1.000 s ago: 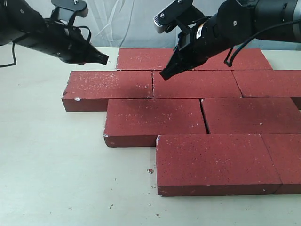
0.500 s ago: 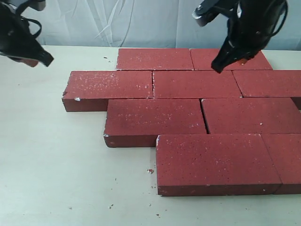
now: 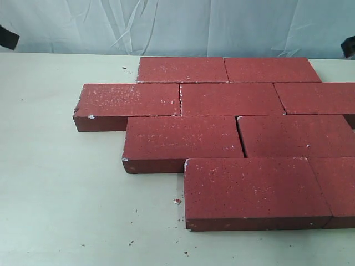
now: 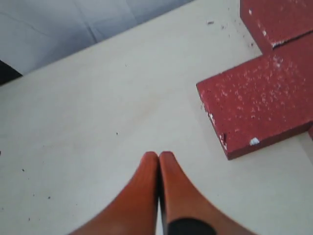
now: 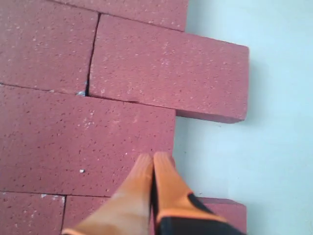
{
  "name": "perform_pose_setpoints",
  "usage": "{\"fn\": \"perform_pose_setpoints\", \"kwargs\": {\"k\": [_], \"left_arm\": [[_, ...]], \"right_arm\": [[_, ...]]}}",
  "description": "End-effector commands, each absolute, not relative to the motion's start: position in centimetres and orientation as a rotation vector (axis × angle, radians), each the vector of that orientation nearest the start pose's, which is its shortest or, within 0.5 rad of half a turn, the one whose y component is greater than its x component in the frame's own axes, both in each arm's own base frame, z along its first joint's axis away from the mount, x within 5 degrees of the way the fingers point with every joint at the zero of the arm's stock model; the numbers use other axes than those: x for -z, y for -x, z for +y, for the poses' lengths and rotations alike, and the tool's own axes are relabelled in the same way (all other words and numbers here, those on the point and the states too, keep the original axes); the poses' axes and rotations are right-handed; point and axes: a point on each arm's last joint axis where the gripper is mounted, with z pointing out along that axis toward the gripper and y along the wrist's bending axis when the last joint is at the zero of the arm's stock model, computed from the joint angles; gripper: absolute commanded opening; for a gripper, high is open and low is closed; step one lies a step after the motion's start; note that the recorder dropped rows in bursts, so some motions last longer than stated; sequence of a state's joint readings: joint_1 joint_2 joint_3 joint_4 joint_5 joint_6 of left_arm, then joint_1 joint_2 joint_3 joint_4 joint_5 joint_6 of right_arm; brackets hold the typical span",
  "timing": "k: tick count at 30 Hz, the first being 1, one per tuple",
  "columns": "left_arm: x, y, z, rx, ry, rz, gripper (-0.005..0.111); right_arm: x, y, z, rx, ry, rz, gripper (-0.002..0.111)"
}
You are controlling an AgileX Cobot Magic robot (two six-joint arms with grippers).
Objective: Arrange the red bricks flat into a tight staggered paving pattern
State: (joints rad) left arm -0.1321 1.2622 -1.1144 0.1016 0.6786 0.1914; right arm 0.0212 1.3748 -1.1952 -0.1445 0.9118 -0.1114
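Several red bricks lie flat on the pale table in staggered rows, edges touching. Both arms sit at the frame's borders in the exterior view: a dark tip of the left arm and of the right arm. In the left wrist view my left gripper is shut and empty over bare table, beside a brick corner. In the right wrist view my right gripper is shut and empty, above the end of a brick at the pattern's outer edge.
Small red crumbs lie on the table in front of the nearest brick. A pale cloth backdrop hangs behind the table. Bare tabletop extends on the left and in front of the bricks.
Both arms have pulled back from over the far bricks, the left one to the left edge and the right one to the right edge. The bricks have not moved.
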Motion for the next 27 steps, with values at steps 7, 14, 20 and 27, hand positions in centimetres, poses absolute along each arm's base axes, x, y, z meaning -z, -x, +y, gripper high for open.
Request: {"fn": "perform_pose_setpoints", "kwargs": {"k": [7,14,20,27], "left_arm": [[-36.2,-20.7,-2.7,-0.055,-0.333,2.008,0.000],[-36.0,-16.3,-2.2,-0.035,-0.290,1.828,0.000],[-34.6,-13.6,-1.9,-0.009,-0.260,1.759,0.000],[-33.6,-11.1,-1.6,0.022,-0.221,1.666,0.000]], "right_arm": [[-34.1,-20.6,-0.8,0.186,0.164,2.170,-0.001],[-33.7,-16.5,-0.6,0.186,0.161,2.008,-0.001],[-33.0,-13.9,-0.5,0.183,0.154,1.911,-0.001],[-32.1,-11.9,-0.4,0.169,0.142,1.805,-0.001]]}}
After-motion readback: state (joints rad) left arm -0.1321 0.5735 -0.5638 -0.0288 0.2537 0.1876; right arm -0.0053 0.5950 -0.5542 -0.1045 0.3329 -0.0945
